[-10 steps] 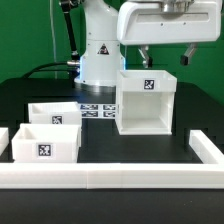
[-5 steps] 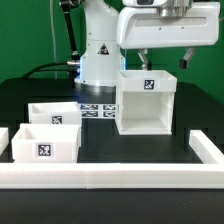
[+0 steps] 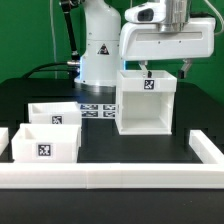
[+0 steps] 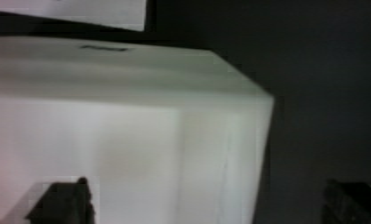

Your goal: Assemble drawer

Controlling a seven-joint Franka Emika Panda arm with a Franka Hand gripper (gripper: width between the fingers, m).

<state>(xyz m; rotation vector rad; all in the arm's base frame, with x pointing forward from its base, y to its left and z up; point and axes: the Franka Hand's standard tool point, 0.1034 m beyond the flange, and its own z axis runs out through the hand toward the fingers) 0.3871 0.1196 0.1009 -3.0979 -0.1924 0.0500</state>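
Shell (image 3: 147, 108) stands upright on the bench (image 3: 195, 120), open at the top, tag on the upper part of its near face. It sits toward the exterior view's right.

Rear tray (image 3: 56, 117) and front tray (image 3: 45, 148) both lie loose on the bench at the exterior view's left, well apart from the shell. The two are close together, each open side up. Neither is in the shell.

Marker board (image 3: 97, 110) lies flat between the rear tray and the shell. Wall (image 3: 110, 179) runs along the near edge and turns up the exterior view's right side.

Pincer (image 3: 167, 70) is down astride the shell's right rim, released, jaws spread wide, the shell's right wall between them. In the wrist view the dark fingertips (image 4: 61, 200) flank a white shell corner. Contact cannot be told.

Arm base (image 3: 98, 50) stands behind the marker board.

Progress, as a judgement: nothing is joined yet. The work is at the first step, an approach to the shell. Left to do: position the shell, then insert both trays.
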